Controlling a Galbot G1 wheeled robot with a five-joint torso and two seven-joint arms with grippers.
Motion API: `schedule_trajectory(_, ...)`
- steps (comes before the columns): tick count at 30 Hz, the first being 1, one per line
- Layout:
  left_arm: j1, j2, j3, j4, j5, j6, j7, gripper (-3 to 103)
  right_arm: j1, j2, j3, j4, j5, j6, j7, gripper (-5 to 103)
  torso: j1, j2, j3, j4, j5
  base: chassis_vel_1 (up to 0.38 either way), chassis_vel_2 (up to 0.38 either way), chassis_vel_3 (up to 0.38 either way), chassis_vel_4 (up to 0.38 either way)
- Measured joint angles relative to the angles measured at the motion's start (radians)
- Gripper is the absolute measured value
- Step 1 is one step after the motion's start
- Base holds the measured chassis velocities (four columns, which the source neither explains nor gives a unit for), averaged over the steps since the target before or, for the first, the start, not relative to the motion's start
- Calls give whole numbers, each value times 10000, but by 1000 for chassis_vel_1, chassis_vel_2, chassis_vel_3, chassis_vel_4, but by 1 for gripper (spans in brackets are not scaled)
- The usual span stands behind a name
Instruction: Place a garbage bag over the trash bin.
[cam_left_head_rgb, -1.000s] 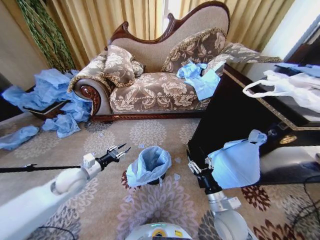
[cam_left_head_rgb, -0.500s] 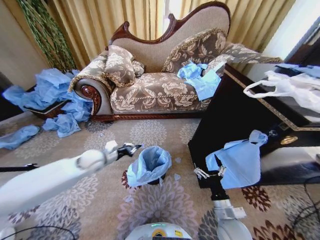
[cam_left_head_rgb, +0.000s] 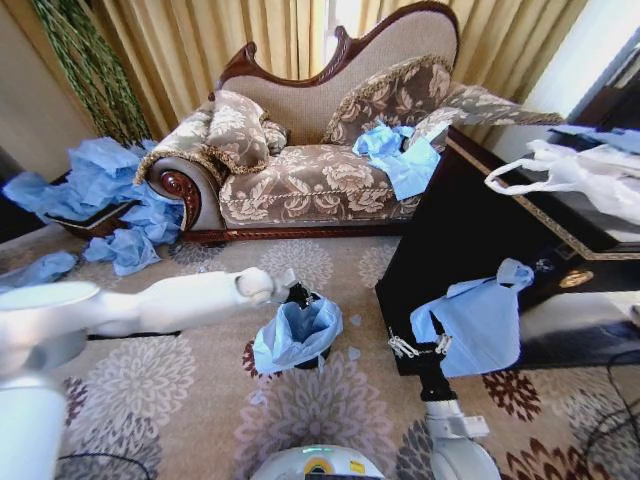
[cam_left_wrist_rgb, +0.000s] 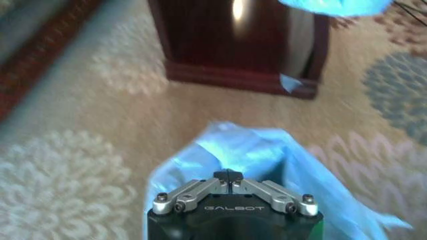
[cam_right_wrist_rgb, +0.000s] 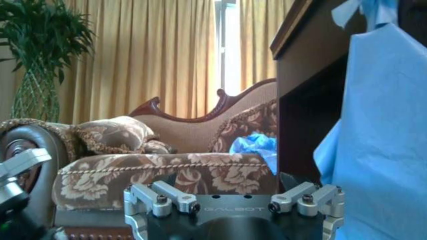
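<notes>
Carpet (cam_left_head_rgb: 150, 390) is seen under the trash bin (cam_left_head_rgb: 312, 357), draped with the garbage bag (cam_left_head_rgb: 298, 332). Fingers of the left gripper (cam_left_wrist_rgb: 229, 175), at the bag's rim, appear pinched together. Right gripper (cam_left_head_rgb: 405, 347) is spread beside a knotted blue bag (cam_left_head_rgb: 478, 320). Sofa (cam_left_head_rgb: 310, 180) stands behind.

Head view: from high up, facing forward and down over carpet (cam_left_head_rgb: 200, 400) toward sofa (cam_left_head_rgb: 310, 185). Left wrist: close above bag (cam_left_wrist_rgb: 267, 150), facing down past left gripper (cam_left_wrist_rgb: 228, 175). Right wrist: low, level, facing the same sofa (cam_right_wrist_rgb: 167, 170).
</notes>
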Motion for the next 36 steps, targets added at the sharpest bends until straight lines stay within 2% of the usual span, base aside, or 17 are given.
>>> schedule_trajectory(3, -177, -57, 498, -255, -126, 514, 106, 0, 180, 8, 76, -145, 145, 91, -33, 100, -1, 0, -1, 4, 1, 0, 0, 0, 0)
schedule_trajectory(7, -111, -345, 639, -141, -169, 707, 17, 0, 320, 32, 100, -237, 166, 132, -36, 100, -1, 0, -1, 4, 0, 0, 0, 0, 0)
schedule_trajectory(9, 63, -1045, 865, 529, -12, 901, -151, 0, 401, 69, 103, -290, 199, 142, -39, 100, -1, 0, 0, -6, 2, 0, 0, 0, 0)
schedule_trajectory(10, 63, -1045, 865, 529, -12, 901, -151, 0, 401, 69, 103, -290, 199, 142, -39, 100, -1, 0, 0, -6, 2, 0, 0, 0, 0)
schedule_trajectory(12, 227, -1618, 1041, 1193, 124, 909, -166, 0, 446, 110, 101, -314, 223, 146, -44, 100, -1, 0, 0, -5, 1, 0, 0, 0, 0)
schedule_trajectory(13, 227, -1618, 1041, 1193, 124, 909, -166, 0, 446, 110, 101, -314, 223, 146, -44, 100, -1, 0, 0, -5, 1, 0, 0, 0, 0)
schedule_trajectory(14, 470, -2197, 1298, 1927, 344, 912, -58, 0, 476, 170, 160, -321, 272, 156, -45, 100, -1, 0, 0, -2, 2, 0, 0, 0, 0)
schedule_trajectory(20, 914, -2856, 1597, 3086, 607, 898, 2, 0, 425, 181, 378, -352, 443, 195, -80, 100, -1, 2, 0, -2, -2, 0, 0, 0, 0)
schedule_trajectory(25, 1164, -3153, 1627, 3725, 730, 851, -41, 0, 380, 159, 486, -404, 522, 254, -123, 100, -1, 2, 0, -2, 0, 0, 0, 0, 0)
schedule_trajectory(28, 1583, -3475, 1542, 4727, 817, 624, -279, 0, 313, 154, 546, -404, 575, 276, -130, 100, -1, 1, 0, 0, 1, 0, 0, 0, 0)
schedule_trajectory(31, 1818, -3591, 1415, 5138, 816, 482, -472, 0, 277, 153, 566, -400, 589, 285, -132, 100, -1, 2, 0, -3, -2, 0, 0, 0, 0)
schedule_trajectory(33, 2065, -3642, 1322, 5467, 742, 194, -563, 0, 253, 157, 591, -407, 611, 321, -134, 100, -1, 2, -1, -2, 1, 0, 0, 0, 0)
schedule_trajectory(36, 2176, -3571, 1283, 5351, 586, 73, -582, 0, 221, 162, 606, -441, 616, 355, -134, 100, 0, 2, 0, -2, -1, 0, 0, 0, 0)
